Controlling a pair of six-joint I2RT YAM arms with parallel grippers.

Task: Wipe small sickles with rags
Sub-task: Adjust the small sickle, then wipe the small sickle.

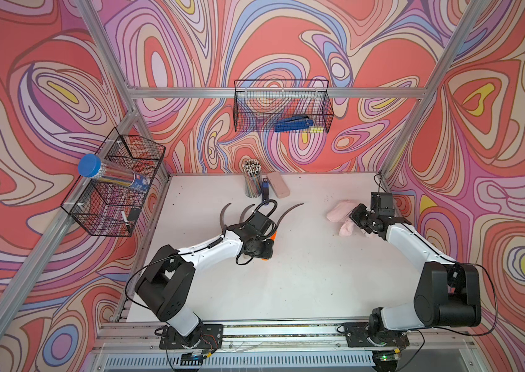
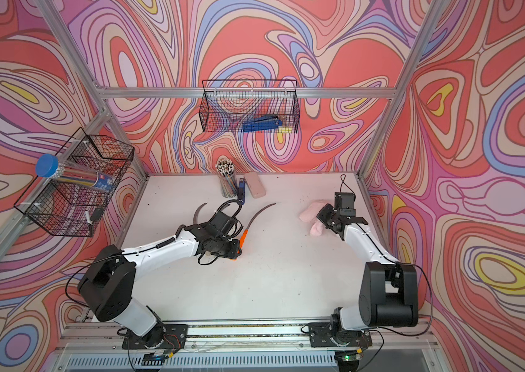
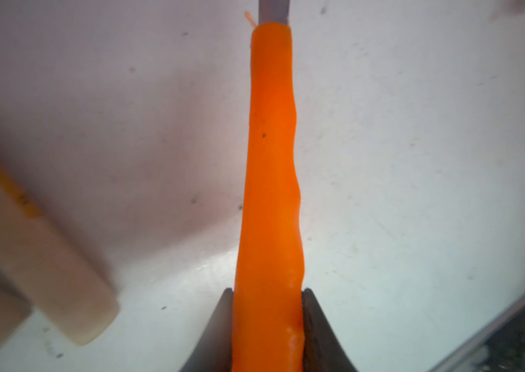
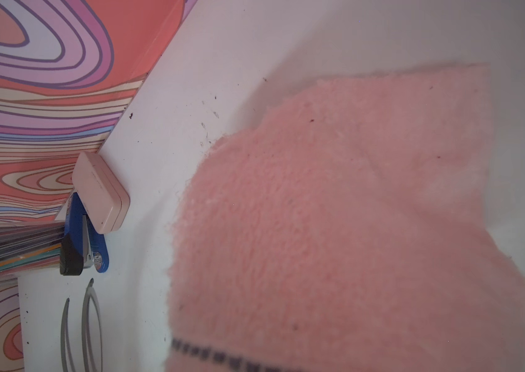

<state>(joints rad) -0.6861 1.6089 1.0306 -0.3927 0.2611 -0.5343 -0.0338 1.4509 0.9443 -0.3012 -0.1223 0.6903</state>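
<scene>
The orange sickle [image 3: 271, 161] is clamped by the L tool [image 3: 267, 299] at the butt of its handle, w/ jaws pressed on both sides. The handle is seen running straight out ahead of the tool, w/ the blade [image 2: 254, 215] beyond it. In both top views the sickle's long axis is carried away from the L tool toward the back of the counter [image 1: 303, 273] and slanted toward the R tool [image 1: 356, 219]. The blade tip is thus the end nearest the R tool, though a wide bare gap is left between them. The sickle is lifted, not resting. The R tool's jaws are hidden by the rag [image 4: 335, 209]; they are judged closed on it, since the cloth is bunched round the tool and spread directly in front of its camera. The wooden sickles [image 3: 61, 257] are left lying just beside the L tool, on the side away from the R tool. The next move is judged to turn on closing that gap: rag brought across to blade, or blade to rag, then drawn approx. along the curve. The R arm is nearer the rag, the L arm nearer all sickles.
</scene>
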